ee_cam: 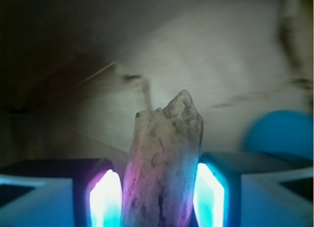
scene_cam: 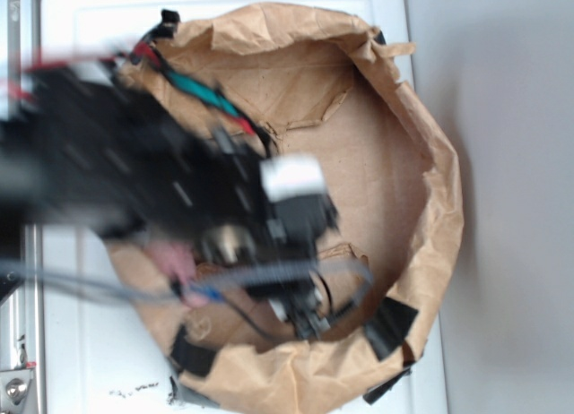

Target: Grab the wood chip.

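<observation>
— Two fingers (ee_cam: 208, 195) of the hand (ee_cam: 159, 197), how do they stand?
— Clamped on the wood chip (ee_cam: 164, 163), which juts forward between them (a blue ball (ee_cam: 282, 131) sits front-right).

Wood chip between the fingers, arm over the paper bag

From the wrist we see the wood chip (ee_cam: 164, 168) standing upright between the two fingers (ee_cam: 105, 197) of the gripper (ee_cam: 157, 197), one finger on each side and close against it, with the cardboard floor (ee_cam: 196, 65) behind and a ball (ee_cam: 282, 131) off to the right, behind the right finger. From outside we see the arm (scene_cam: 134, 163) reaching in from the left over the open paper bag (scene_cam: 444, 208), which stands on the table (scene_cam: 511, 91), the gripper (scene_cam: 300, 311) low inside the bag near its front wall.
</observation>
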Controlling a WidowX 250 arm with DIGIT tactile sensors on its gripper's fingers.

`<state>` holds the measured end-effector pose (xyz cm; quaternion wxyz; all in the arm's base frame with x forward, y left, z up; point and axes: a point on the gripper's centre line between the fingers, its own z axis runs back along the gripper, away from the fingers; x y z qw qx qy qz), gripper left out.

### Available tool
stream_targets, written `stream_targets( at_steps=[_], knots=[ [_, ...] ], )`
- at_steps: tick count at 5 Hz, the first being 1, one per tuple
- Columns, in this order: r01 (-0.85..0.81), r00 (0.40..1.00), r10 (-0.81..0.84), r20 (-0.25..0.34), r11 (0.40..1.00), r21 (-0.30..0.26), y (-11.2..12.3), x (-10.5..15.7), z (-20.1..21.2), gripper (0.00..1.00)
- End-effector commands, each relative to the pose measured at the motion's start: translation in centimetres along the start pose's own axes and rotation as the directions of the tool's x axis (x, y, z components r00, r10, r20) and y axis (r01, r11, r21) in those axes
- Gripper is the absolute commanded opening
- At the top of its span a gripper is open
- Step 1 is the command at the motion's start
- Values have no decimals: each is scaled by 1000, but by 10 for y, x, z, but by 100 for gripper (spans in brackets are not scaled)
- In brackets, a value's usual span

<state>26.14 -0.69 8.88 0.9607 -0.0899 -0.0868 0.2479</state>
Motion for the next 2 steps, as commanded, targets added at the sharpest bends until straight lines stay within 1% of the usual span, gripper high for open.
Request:
stream_targets(
  at_steps=[1,2],
  knots=[
    [-12,999,14,45,999,-52,40,42,74,0],
    [9,996,-6,90,999,-30,41,39,88,0]
  ],
)
